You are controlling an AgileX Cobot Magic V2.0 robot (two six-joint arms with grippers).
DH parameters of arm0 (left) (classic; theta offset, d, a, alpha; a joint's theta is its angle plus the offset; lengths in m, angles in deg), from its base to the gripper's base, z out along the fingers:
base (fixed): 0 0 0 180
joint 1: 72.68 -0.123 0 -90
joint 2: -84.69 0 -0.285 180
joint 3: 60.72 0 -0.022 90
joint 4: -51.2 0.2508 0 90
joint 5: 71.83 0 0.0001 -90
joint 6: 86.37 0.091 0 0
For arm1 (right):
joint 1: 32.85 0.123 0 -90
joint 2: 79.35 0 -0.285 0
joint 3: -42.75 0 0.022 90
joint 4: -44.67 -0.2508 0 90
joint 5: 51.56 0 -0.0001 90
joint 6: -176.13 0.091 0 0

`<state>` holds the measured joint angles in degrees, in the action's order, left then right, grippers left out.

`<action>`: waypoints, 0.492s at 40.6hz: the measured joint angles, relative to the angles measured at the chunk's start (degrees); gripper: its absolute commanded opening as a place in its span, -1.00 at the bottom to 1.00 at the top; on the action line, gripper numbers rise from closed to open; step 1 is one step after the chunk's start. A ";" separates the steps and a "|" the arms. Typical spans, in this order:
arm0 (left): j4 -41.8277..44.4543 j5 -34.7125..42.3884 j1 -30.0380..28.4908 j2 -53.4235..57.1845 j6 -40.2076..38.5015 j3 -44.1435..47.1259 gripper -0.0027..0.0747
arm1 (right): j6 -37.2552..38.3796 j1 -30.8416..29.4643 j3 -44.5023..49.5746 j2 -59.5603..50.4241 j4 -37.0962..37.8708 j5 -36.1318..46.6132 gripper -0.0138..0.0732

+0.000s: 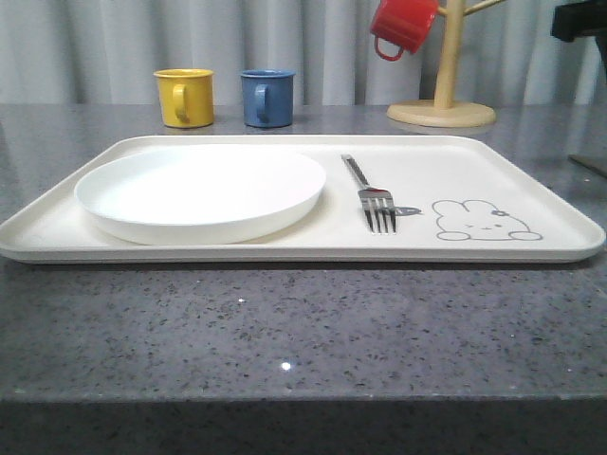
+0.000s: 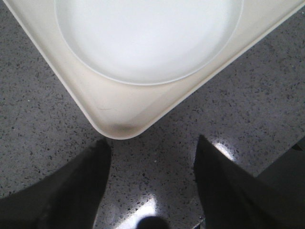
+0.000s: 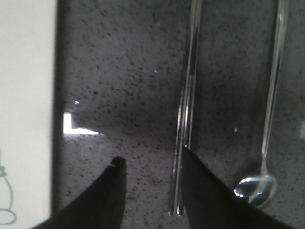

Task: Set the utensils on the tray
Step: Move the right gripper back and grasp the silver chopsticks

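Observation:
A silver fork lies on the cream tray, between the white plate and the rabbit drawing. In the right wrist view, a pair of chopsticks and a long spoon lie side by side on the grey table, off the tray. My right gripper is open well above the table, and the chopsticks' ends lie below it. My left gripper is open over bare table, just off a rounded corner of the tray. It holds nothing.
A round white plate fills the tray's left half. A yellow mug and a blue mug stand behind the tray. A red mug hangs on a wooden mug tree at the back right.

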<state>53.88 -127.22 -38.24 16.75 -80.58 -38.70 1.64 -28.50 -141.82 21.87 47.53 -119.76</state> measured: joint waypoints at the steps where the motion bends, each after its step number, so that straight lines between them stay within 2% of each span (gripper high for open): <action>1: 0.00 0.00 0.00 0.00 0.00 0.00 0.08 | -0.66 -0.74 0.42 0.00 -0.51 0.14 0.05; 9: 0.00 0.00 0.00 0.00 0.00 0.00 0.08 | -3.64 -5.38 1.72 0.11 -2.87 0.56 0.05; 20: 0.00 0.00 0.00 0.00 0.00 0.00 0.08 | -6.33 -6.46 1.82 3.63 -4.89 0.31 0.05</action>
<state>53.88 -127.22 -38.24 16.75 -80.58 -38.70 -4.69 -34.97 -140.00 25.50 42.65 -119.45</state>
